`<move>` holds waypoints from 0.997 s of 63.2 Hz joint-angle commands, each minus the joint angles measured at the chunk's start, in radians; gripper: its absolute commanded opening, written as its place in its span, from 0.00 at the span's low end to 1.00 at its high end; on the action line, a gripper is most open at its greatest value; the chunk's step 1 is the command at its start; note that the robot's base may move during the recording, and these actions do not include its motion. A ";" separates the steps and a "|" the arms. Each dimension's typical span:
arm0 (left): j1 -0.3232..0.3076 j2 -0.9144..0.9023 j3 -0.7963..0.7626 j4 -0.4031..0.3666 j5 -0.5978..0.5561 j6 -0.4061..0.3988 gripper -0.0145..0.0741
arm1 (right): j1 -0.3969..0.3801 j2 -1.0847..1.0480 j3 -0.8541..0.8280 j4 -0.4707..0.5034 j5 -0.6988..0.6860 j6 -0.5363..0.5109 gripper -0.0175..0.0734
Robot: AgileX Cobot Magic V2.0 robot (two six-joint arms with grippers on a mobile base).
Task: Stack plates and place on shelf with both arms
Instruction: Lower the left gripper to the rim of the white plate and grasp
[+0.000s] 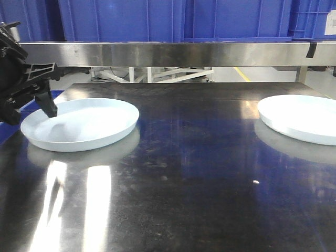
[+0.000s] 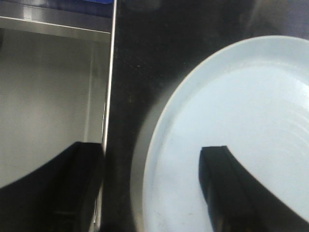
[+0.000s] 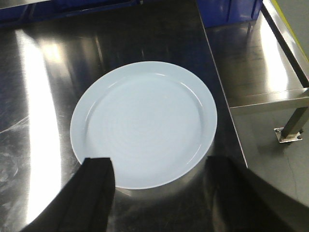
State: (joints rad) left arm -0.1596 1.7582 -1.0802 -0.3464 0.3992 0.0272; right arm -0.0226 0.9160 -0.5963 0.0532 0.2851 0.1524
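Left claw (image 2: 147,152): spread open, nothing gripped. One finger is seen over the floor of the left plate (image 1: 84,128), the other outside it, past the tabletop (image 1: 194,157) edge, so the rim is straddled. Whether the plate is touched yet can't be told.

Why there: a rim pinch is probably being lined up. A shallow glossy plate lying flat can't really be grabbed any other way.

Right claw (image 3: 159,164): also open and empty, held above the near side of the right plate (image 3: 142,123). One fingertip is seen over the rim and the other over bare tabletop. Looks like the same idea, just higher up.

Plates: both are laid flat on the tabletop, well apart. The left one is near the left edge and the right one is far over on the right. Nothing has been stacked yet.

In the plates: nothing, both are bare and clean.

Shelf (image 1: 173,52): a steel ledge is seen at the back, with no plate on it.

Crates (image 1: 157,18): blue ones are seen above the shelf. What's in them is hidden.

Stage: early, by the look of it. One plate has to be lifted onto the other first.

Risk: the glossy rim could be slipped off if only a thin edge gets pinched.
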 commanded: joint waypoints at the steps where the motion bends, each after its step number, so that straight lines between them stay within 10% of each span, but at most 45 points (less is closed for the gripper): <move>1: -0.006 -0.043 -0.033 -0.010 -0.044 0.001 0.65 | -0.001 -0.004 -0.037 0.002 -0.063 -0.008 0.76; 63: -0.006 -0.008 -0.033 -0.008 -0.024 0.005 0.66 | -0.001 -0.004 -0.037 0.002 -0.058 -0.008 0.76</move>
State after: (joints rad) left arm -0.1596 1.7865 -1.0838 -0.3425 0.3973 0.0279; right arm -0.0226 0.9160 -0.5963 0.0532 0.2873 0.1524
